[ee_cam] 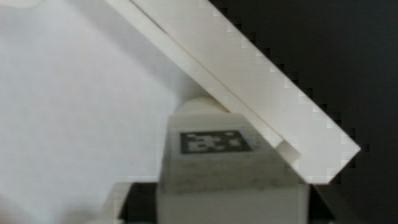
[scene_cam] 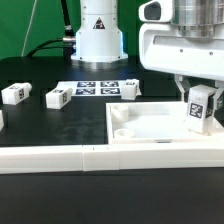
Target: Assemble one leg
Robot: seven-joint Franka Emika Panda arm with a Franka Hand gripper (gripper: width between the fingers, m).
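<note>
Franka arm's 2-finger gripper (scene_cam: 196,90) clamps a small white plastic rectangular leg (scene_cam: 200,112), tag outward, upright over the large flat white socketed panel (scene_cam: 140,128) near the worktop's edge on the exterior view's right. Misaligned, it could catch a socket rim and slip. The black worktop (scene_cam: 40,125) carries several spare legs (scene_cam: 57,98); a green backdrop (scene_cam: 30,30) hangs behind.

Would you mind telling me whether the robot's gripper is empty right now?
No, the gripper holds a small white tagged plastic leg upright over the large flat white panel.
</note>
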